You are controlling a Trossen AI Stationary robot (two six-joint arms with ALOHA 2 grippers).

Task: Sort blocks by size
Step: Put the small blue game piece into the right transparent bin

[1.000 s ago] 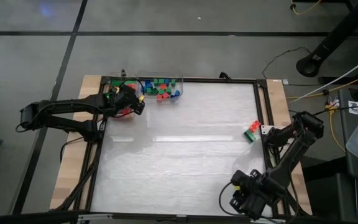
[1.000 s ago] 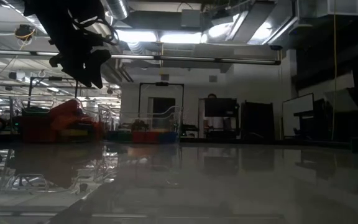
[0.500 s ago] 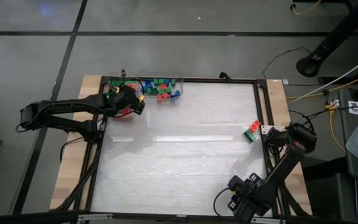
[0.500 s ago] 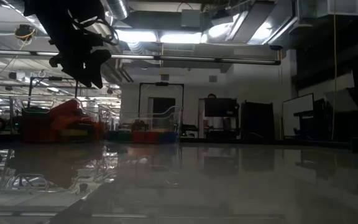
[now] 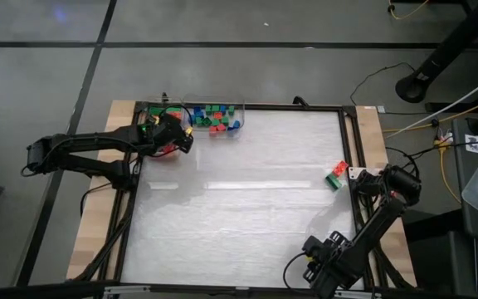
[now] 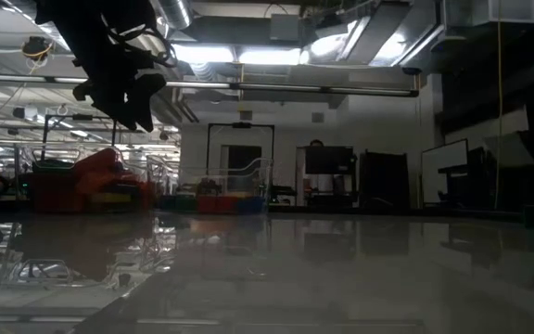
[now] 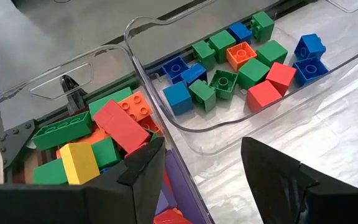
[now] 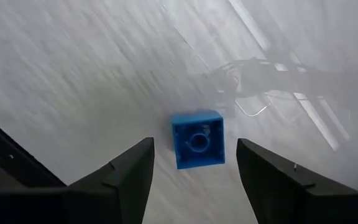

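I judge sorting nearly finished: most blocks [image 7: 229,68] fill two clear bins [image 7: 143,74] under my wide, empty left end effector [image 7: 202,163], while my right end effector [image 8: 194,163], spread, hovers over a blue block [image 8: 196,139] on the tabletop [image 5: 239,208], a red-green pair [image 5: 336,174] waiting.

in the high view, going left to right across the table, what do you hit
left gripper over the long-brick tray → clear tray of small square blocks → bare white mat → red and green blocks at the right edge → right arm
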